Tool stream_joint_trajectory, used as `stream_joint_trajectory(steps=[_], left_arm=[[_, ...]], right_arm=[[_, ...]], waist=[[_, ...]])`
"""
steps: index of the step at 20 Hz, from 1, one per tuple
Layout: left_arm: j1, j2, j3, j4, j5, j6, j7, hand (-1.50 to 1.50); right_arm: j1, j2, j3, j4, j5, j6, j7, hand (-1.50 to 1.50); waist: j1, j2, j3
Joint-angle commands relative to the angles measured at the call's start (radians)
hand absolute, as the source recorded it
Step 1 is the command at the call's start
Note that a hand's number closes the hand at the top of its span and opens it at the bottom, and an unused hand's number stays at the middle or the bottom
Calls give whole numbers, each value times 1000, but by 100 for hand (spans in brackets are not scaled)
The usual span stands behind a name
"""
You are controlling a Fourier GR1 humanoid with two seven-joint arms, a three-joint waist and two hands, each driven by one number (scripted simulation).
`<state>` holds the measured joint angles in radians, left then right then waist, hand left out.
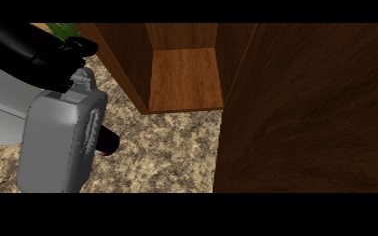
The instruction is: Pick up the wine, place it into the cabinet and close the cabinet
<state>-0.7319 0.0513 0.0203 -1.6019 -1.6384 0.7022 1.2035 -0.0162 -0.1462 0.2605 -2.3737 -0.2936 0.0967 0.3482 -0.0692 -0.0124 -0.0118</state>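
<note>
- The wine [108, 141] shows only as a dark, rounded end with a glint of red, poking out from under my left forearm [63, 140] at the left of the head view. It sits low over the speckled counter [162, 150] — outside the cabinet, left of and below its opening. Whether it is lying on the counter or being carried, I cannot tell.
- My left hand [44, 52] fills the upper left corner as a black mass, above the grey forearm. Its fingers are not readable from here: I cannot tell whether they are spread, curled, or holding the bottle.
- The cabinet [184, 80] stands open at the top centre. Its light wooden shelf floor is bare and lit, framed by darker side walls.
- The cabinet door [303, 115] swings out toward me, a broad slab of dark wood covering the whole right half of the view, from the top edge down to the bottom.
- A sliver of something green [65, 28] peeks out at the top left, just beside the black hand and the cabinet's left wall — too little of it shows to name.
- My right hand is nowhere in the picture.
</note>
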Motion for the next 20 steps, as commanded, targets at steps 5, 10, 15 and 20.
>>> stream_joint_trajectory(steps=[5,10,15,20], left_arm=[[-231,-49,-76,46,-38,-35,217,-150],[-193,-48,-93,33,-65,-36,255,-150],[-182,-49,-99,16,-58,-71,276,-150],[-157,-49,-67,21,-16,-52,276,-150]], right_arm=[[-32,5,-7,-51,22,-51,53,-150],[-44,-1,-23,-47,13,-66,73,-150],[-53,-5,-31,-68,16,-87,102,-150],[-70,2,-24,-39,70,-110,97,-150]], waist=[[-43,14,12],[-23,16,12],[-19,14,11],[-4,18,10]])
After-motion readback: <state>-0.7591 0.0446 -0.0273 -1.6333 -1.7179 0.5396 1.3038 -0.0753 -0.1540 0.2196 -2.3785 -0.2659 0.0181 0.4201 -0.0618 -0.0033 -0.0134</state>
